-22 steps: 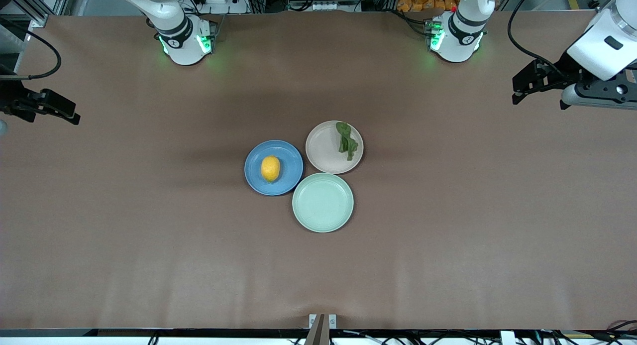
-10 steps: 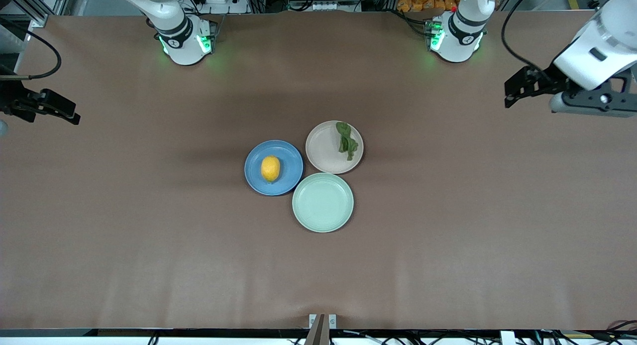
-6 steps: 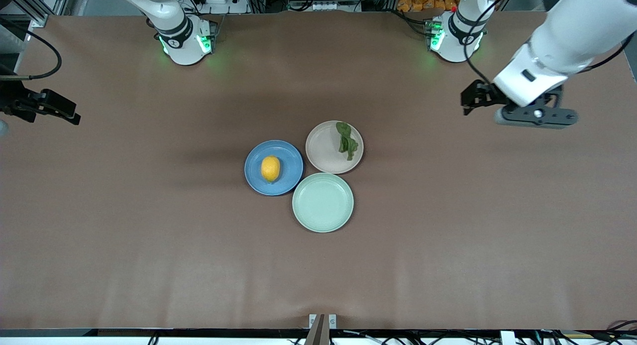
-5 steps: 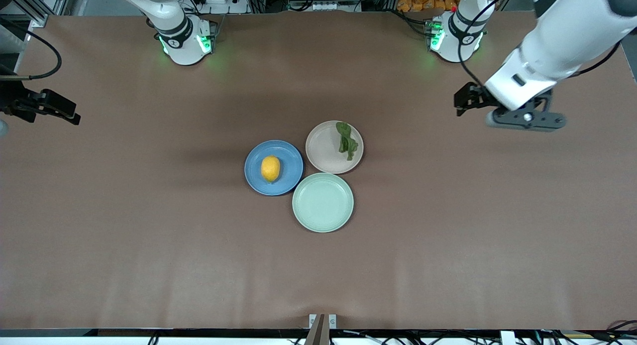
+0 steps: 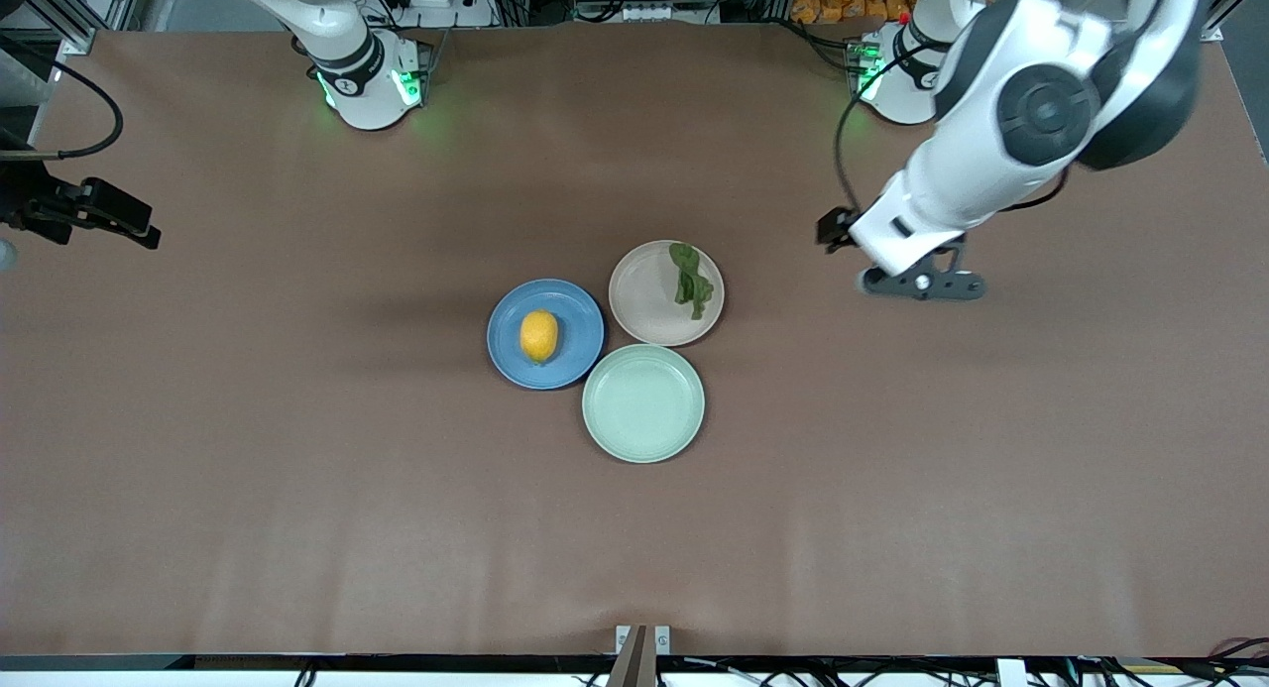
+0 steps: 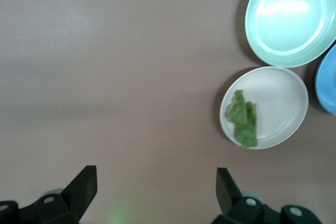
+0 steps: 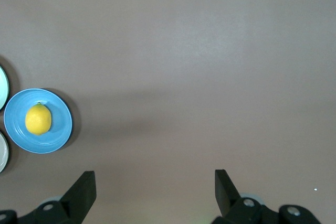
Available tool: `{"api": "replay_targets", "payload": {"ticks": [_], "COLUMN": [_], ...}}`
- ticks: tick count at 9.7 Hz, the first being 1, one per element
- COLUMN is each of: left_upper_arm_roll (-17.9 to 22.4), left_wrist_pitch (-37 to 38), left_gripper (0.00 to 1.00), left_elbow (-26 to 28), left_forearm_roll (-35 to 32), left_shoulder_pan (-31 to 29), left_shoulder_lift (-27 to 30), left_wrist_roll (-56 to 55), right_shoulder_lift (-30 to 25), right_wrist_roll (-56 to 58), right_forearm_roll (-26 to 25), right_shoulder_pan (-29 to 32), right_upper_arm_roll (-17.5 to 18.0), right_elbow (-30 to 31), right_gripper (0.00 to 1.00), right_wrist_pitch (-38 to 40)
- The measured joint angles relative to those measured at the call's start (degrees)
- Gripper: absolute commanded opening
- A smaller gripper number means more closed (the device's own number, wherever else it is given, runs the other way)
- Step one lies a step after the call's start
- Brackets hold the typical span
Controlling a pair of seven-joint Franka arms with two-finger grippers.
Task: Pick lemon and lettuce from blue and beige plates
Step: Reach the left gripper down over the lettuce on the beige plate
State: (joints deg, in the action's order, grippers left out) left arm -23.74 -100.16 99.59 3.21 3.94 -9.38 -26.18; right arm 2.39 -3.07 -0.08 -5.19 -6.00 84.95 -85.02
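Left end effector [image 6: 152, 192] is hanging open over bare tabletop [image 5: 297, 489] toward the left arm's end, holding nothing. Right end effector [image 7: 152, 192] is waiting open at its own end. Lettuce [image 5: 691, 280] is lying on the beige plate [image 5: 644, 295], lemon [image 5: 538, 336] on the blue plate [image 5: 580, 320].

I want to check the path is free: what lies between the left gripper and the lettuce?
Nothing: in the left wrist view only bare table separates the open left gripper from the lettuce on the beige plate.
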Motion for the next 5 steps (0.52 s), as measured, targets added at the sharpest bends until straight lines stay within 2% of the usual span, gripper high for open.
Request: {"api": "replay_targets", "payload": {"ticks": [3, 5], "left_upper_arm_roll": [-0.6, -0.6], "left_wrist_pitch": [-5.0, -12.2], "left_gripper": [1.0, 1.0], "left_elbow": [0.4, 2.1], "left_forearm_roll": [0.0, 0.0], "left_shoulder_pan": [5.6, 7.8], "left_shoulder_lift": [-6.0, -9.2], "left_wrist_roll": [-12.3, -18.5], "right_shoulder_lift": [0.0, 0.0], "right_wrist_roll": [0.0, 0.0], "right_forearm_roll": [0.0, 0.0], "right_shoulder_pan": [0.0, -0.1], "right_upper_arm_roll": [0.0, 0.0], "right_elbow": [-0.1, -0.1], "right_gripper": [1.0, 1.0], "right_wrist_pitch": [0.0, 0.0]}}
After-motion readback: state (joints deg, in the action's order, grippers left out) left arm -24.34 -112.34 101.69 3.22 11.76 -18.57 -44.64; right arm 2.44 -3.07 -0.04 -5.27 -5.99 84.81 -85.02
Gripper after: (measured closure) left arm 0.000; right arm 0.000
